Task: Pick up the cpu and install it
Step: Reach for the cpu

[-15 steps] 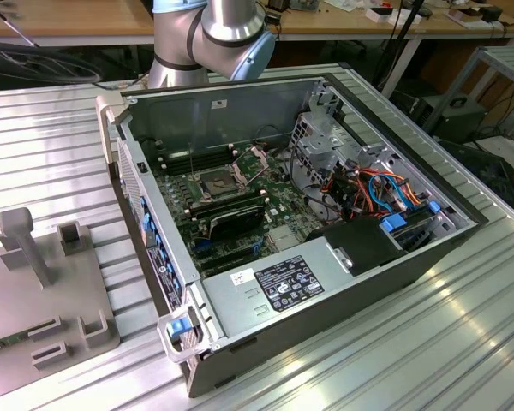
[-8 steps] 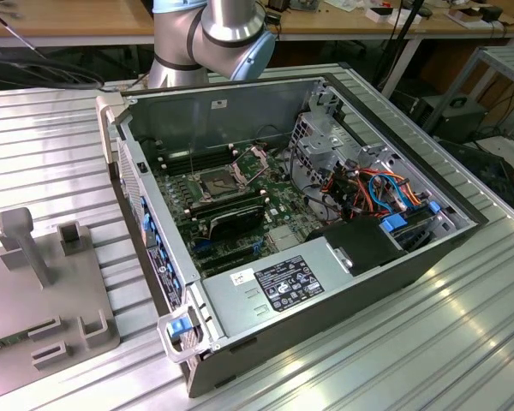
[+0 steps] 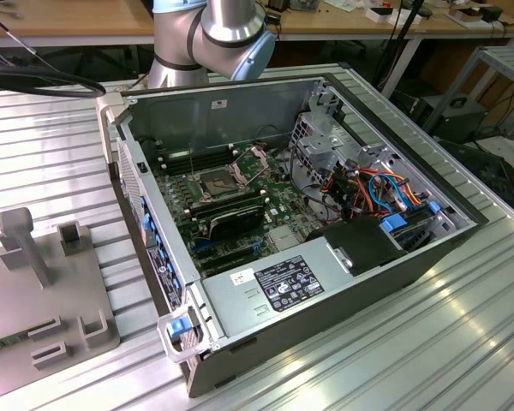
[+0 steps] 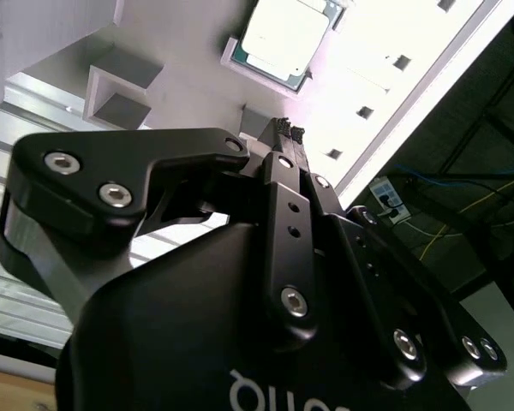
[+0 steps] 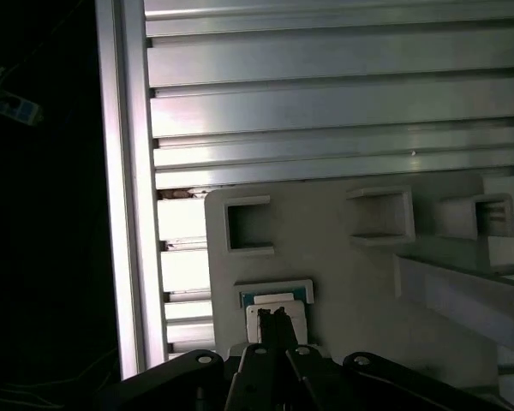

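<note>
The cpu (image 4: 283, 38), a square chip with a silver lid and a green edge, lies in a shallow pocket of a grey fixture plate (image 4: 167, 38). It also appears in the first wrist view, cpu (image 5: 274, 301), partly behind my fingertips. My gripper (image 4: 286, 130) hangs above the plate, a little off the chip and not touching it, its black fingers shut together with nothing between them; the same gripper (image 5: 279, 318) shows in the first wrist view. In the exterior view the open computer case (image 3: 385, 257) shows its motherboard with the cpu socket (image 3: 216, 182).
The grey fixture plate (image 3: 47, 291) lies on the ribbed aluminium table (image 3: 428, 342) at the exterior view's left, with an upright post (image 3: 24, 241) and several small square holders. The arm's base (image 3: 207, 34) stands behind the case. Cables and a power supply (image 3: 278, 287) fill the case.
</note>
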Controlling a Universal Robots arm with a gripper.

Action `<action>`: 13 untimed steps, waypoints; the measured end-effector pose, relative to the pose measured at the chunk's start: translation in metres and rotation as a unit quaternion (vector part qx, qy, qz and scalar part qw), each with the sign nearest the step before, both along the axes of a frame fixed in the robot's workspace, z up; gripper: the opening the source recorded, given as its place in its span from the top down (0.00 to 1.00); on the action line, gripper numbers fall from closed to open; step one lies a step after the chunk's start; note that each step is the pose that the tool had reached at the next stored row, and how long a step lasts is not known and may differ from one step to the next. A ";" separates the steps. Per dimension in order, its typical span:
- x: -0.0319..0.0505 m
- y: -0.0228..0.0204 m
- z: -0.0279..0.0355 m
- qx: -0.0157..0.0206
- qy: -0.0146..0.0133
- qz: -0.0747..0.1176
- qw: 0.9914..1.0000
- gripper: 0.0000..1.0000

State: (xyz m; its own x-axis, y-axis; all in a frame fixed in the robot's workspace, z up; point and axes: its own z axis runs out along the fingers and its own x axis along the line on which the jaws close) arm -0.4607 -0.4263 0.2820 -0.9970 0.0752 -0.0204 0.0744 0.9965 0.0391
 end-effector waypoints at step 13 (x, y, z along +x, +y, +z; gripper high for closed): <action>0.0000 -0.0013 -0.0022 -0.001 0.000 0.000 1.000 0.89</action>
